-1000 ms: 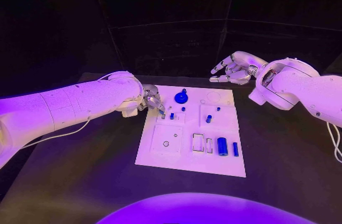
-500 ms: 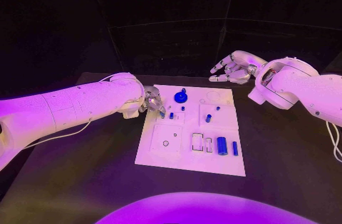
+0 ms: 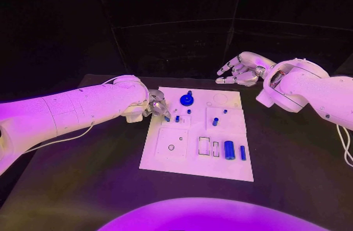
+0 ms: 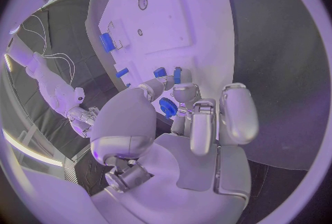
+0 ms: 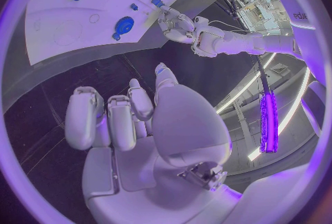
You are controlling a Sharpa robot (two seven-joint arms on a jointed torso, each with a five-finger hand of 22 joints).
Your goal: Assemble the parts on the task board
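The white task board (image 3: 180, 162) lies in the middle of the black table. My left hand (image 3: 156, 104) reaches over the board's left edge near its far end and pinches a small blue peg (image 3: 167, 118) at its fingertips, low over the board. The left wrist view shows that peg (image 4: 160, 72) at a fingertip, and a second peg (image 4: 177, 74) close beside it. A blue gear-like knob (image 3: 186, 99) stands just beyond them. My right hand (image 3: 241, 70) hangs in the air behind the board's far right corner, fingers loosely apart, holding nothing.
Other blue parts rest on the board: a short peg (image 3: 216, 122) right of centre, a thick cylinder (image 3: 229, 150) and a thin bar (image 3: 243, 153) near the front right. Two outlined slots (image 3: 204, 146) lie beside them. Dark table surrounds the board on all sides.
The left hand has crept slightly toward the board's near end, while the peg has hardly moved. The right hand has hardly moved.
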